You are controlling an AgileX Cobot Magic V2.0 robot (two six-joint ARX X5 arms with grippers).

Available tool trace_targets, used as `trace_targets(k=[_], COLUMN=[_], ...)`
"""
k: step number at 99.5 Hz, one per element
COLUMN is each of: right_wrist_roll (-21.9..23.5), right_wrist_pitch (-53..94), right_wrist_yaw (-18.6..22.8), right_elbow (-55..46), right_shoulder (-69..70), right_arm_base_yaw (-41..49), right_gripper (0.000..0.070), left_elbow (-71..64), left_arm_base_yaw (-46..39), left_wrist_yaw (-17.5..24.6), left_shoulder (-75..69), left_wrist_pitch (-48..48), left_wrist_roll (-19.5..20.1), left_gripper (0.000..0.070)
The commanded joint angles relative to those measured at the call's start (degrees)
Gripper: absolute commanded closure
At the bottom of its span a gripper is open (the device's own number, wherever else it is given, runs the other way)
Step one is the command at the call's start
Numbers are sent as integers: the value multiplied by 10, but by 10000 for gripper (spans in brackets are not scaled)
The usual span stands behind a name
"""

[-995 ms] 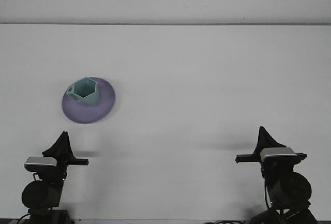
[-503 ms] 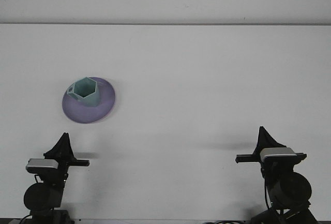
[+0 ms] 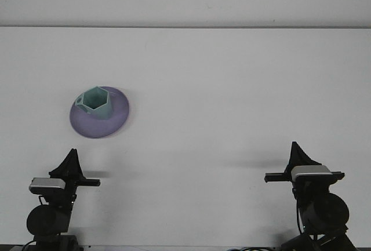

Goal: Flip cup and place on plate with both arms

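One cup, one plate, and my two grippers.
The teal cup stands mouth-up on the purple plate, left on the white table. My left gripper and right gripper sit near, unmoved since half a second ago; both are closed.

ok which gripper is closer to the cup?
Left. The left gripper sits just below the cup on the plate, a little to its left. The right gripper is far off across the table, lower right of the cup.
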State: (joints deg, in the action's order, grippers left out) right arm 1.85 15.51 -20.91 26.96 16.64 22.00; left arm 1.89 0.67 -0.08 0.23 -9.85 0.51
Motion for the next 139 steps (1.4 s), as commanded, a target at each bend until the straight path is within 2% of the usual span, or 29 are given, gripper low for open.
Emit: trace_targets(k=[1,6,10,25,33,40,64,139], right_wrist_roll=[-32,-35,-43,-112,-130,-149,-152,-151], right_wrist_pitch=[-5,-1,-3,-54,-93,-115,-124,-129], right_wrist_yaw=[-12,-8,12,158,231,270,260,254], right_elbow=[4,-3,-14,-93,-141,-178,-263,-262], right_shoulder=[3,1,-5,-48,-81,-108,-166,-166], right_arm_base_yaw=[-7,-27,-48,-150,-200,-235,-265,-265], right_gripper=[700,700,700,700,700,700,700,700], left_elbow=[-11,-11,-11,-11,-11,-11,-11,-11], left_arm_base_yaw=[1,1,1,1,1,1,1,1], left_wrist_yaw=[-2,-2,-2,-2,-2,-2,-2,-1], left_shoulder=[0,0,0,0,0,0,0,0], left_wrist_pitch=[-6,-6,-6,-6,-6,-6,-6,-5], left_wrist_roll=[-1,-1,-1,-1,-1,-1,-1,-1], left_gripper=[687,687,687,687,687,687,687,687])
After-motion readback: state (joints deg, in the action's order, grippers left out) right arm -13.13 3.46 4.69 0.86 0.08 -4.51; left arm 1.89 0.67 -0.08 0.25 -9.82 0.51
